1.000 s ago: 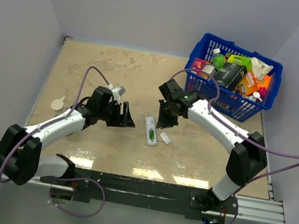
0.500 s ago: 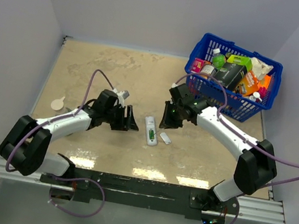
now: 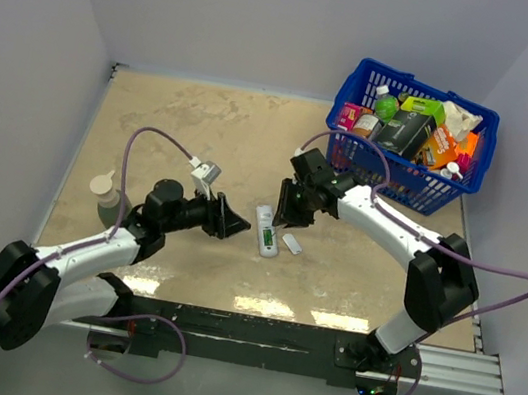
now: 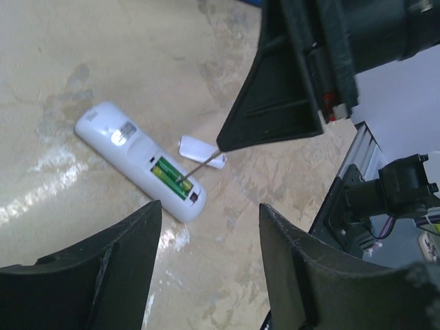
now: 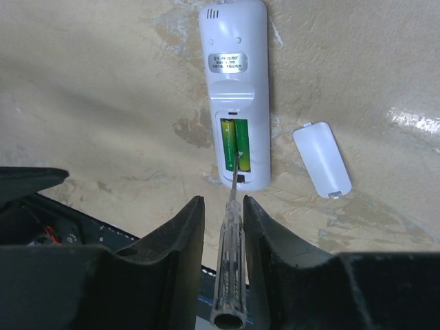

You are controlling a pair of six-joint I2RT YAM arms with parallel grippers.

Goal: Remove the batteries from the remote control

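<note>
The remote control [image 3: 266, 230] lies face down on the tabletop [image 3: 203, 137] between the two arms. Its bay is uncovered and both green batteries [image 5: 234, 144] are seated inside. The small white cover [image 5: 322, 159] lies just beside it. The right end effector [image 5: 223, 201] hangs over the bay end with a screwdriver [image 5: 230, 275] between its fingers, tip at the batteries. I cannot tell whether they clamp it or sit loose. The left end effector [image 4: 210, 207] is spread wide and empty near the remote's other side. A blue basket [image 3: 399, 180] stands far right.

2 batteries [image 5: 234, 143] in remote [image 5: 232, 41], cover [image 5: 322, 159] beside
</note>
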